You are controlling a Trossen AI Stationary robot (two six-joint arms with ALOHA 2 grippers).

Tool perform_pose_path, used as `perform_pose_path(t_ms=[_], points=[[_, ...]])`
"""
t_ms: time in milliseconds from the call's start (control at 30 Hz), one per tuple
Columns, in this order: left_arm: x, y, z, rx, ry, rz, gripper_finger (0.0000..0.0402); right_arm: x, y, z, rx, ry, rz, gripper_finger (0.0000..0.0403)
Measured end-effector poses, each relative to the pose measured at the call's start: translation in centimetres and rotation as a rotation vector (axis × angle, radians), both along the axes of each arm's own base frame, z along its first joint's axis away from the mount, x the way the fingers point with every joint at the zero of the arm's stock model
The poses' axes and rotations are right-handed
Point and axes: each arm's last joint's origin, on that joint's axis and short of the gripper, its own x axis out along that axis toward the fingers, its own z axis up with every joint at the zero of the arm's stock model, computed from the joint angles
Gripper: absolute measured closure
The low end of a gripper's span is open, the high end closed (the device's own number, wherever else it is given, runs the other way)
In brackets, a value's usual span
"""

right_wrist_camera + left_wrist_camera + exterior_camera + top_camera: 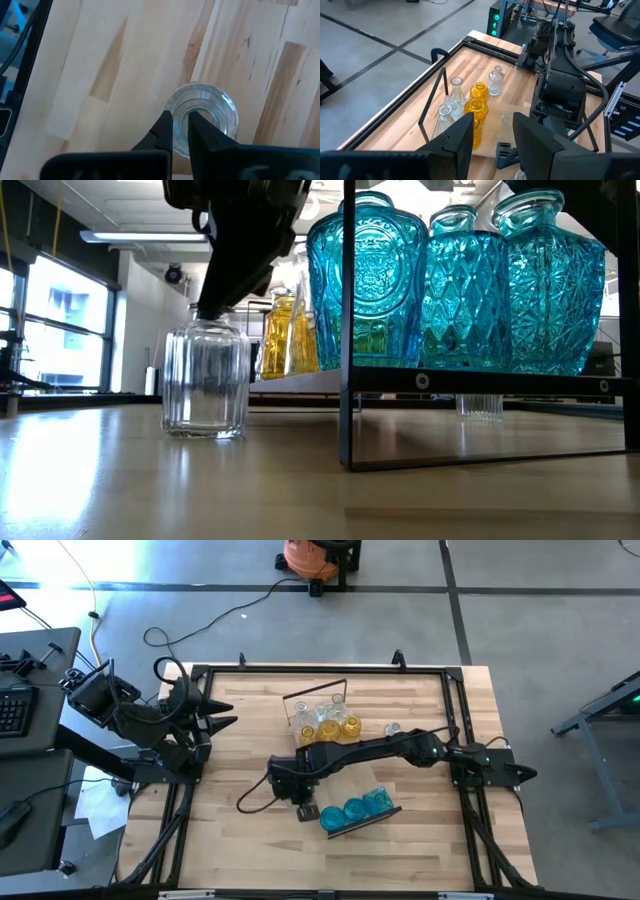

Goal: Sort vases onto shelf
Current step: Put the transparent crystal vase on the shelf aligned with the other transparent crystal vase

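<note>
Overhead, the right gripper (306, 808) reaches to lower centre frame beside the blue vases (357, 808) on the shelf (362, 825); the left gripper (222, 713) waits upper left, fingers apart and empty. Level with the table, a clear vase (206, 385) stands left of the shelf, the arm descending onto its neck. Past the right wrist, the fingers pinch its rim, one inside the mouth. Glass: rigid, slick, breakable, so grip firmly.

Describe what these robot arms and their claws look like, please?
Both arms are dark, nearly black, jointed segments with loose black cables. The left gripper and the right gripper each end in two pointed, wedge-shaped black fingers. Pale markings show on the finger mounts.
</note>
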Motion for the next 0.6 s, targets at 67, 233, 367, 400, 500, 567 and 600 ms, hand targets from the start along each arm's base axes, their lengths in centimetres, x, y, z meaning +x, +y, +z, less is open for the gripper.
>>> perform_pose_path(t_ms=[67, 233, 367, 400, 500, 567, 600], points=[[0.0, 0.0, 0.0, 0.004, 0.002, -0.002, 0.0275, -0.2, -0.1, 0.6, 0.003, 0.002, -0.009, 0.0399], [0.0, 0.0, 0.0, 0.004, 0.002, -0.002, 0.0275, -0.7, -0.1, 1.3, 0.010, 0.016, -0.024, 0.0400], [0.0, 0.0, 0.0, 0.004, 0.001, -0.002, 0.0275, -1.0, 0.2, 2.1, 0.013, 0.014, -0.027, 0.0400], [0.0, 0.0, 0.0, 0.004, 0.000, -0.002, 0.0275, -1.1, 0.2, 2.2, 0.013, 0.015, -0.025, 0.0400], [0.0, 0.0, 0.0, 0.002, -0.004, -0.002, 0.0275, -1.4, 0.2, 2.8, 0.015, 0.022, -0.041, 0.0401], [0.0, 0.0, 0.0, 0.002, -0.004, -0.003, 0.0275, -1.6, 0.2, 3.2, 0.020, 0.023, -0.048, 0.0402], [0.0, 0.0, 0.1, 0.002, -0.004, -0.002, 0.0275, -1.7, 0.2, 3.4, 0.022, 0.022, -0.047, 0.0402]])
